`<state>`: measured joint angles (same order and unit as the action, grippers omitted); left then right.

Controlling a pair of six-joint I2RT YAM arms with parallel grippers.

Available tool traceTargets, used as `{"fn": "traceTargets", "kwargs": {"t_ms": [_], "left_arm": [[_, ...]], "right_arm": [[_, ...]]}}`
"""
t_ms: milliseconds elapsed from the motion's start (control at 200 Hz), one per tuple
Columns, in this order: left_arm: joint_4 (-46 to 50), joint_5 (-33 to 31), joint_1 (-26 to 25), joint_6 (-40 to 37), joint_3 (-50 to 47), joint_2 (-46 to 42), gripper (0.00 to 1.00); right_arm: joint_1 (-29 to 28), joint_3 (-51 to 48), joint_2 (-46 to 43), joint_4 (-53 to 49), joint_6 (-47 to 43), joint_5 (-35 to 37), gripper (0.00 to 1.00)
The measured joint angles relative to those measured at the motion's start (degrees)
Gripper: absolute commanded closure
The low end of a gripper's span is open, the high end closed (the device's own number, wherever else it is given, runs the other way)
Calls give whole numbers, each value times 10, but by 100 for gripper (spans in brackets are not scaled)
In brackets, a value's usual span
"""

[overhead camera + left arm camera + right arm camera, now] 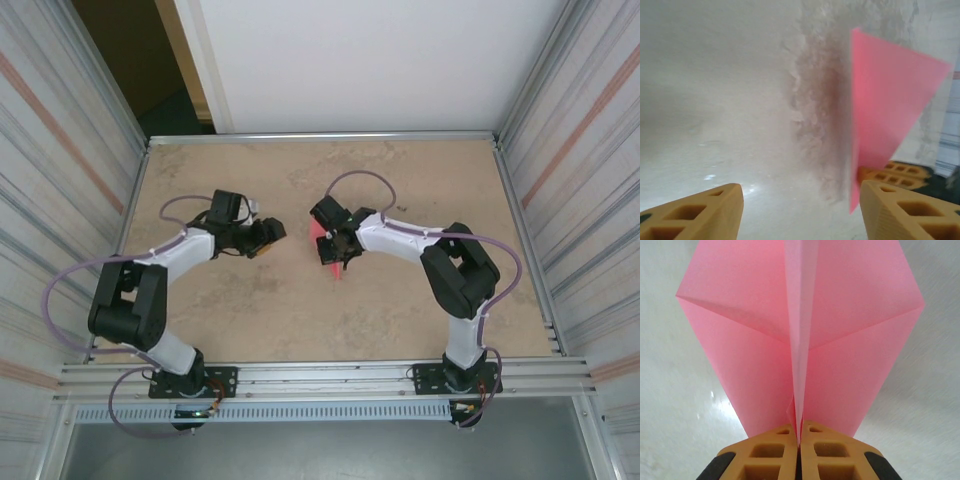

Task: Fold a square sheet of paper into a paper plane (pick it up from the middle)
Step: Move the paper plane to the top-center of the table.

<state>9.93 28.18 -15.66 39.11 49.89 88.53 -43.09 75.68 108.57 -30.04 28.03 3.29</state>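
Right claw [799,450]: clenched tight, orange fingers pressed flat together with the bottom fold of the paper plane [850,350] pinched in the seam between them.
Cut off: the plane's far end runs out of the top of the right wrist view, so no tip to see there.
Hidden from above: in the top camera the right claw sits over most of the plane, and pink shows on its left side, and a small point pokes out on its near side.
Blurry bit: in the left wrist view the plane is a soft-focus pink triangle on the right. Its low point slips behind one orange finger and I honestly can't tell if they touch.
Plane look: thin pink-red paper with a raised centre ridge running straight away from the right claw. A wing panel spreads out each side, each with a diagonal crease going out to its widest corner, and the shape narrows down toward the grip.
Plane location: near the middle of the surface [400,320], between the two arms. Can't tell if it touches the surface.
Left claw [800,200]: released, fingers spread wide with nothing between them, just beside the plane.
Surface look: pale, mottled beige board.
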Motion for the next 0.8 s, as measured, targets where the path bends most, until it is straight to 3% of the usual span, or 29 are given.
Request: {"fn": "traceTargets", "kwargs": {"t_ms": [160,366,797], "left_arm": [[26,-38,7,-17,-19,-34,12],[38,-66,7,-30,-42,-54,4],[39,-73,7,-34,-46,-56,1]], "right_arm": [[43,72,26,-4,0,12,92],[80,125,80,-20,0,17,91],[114,157,132,-48,-2,10,82]]}}
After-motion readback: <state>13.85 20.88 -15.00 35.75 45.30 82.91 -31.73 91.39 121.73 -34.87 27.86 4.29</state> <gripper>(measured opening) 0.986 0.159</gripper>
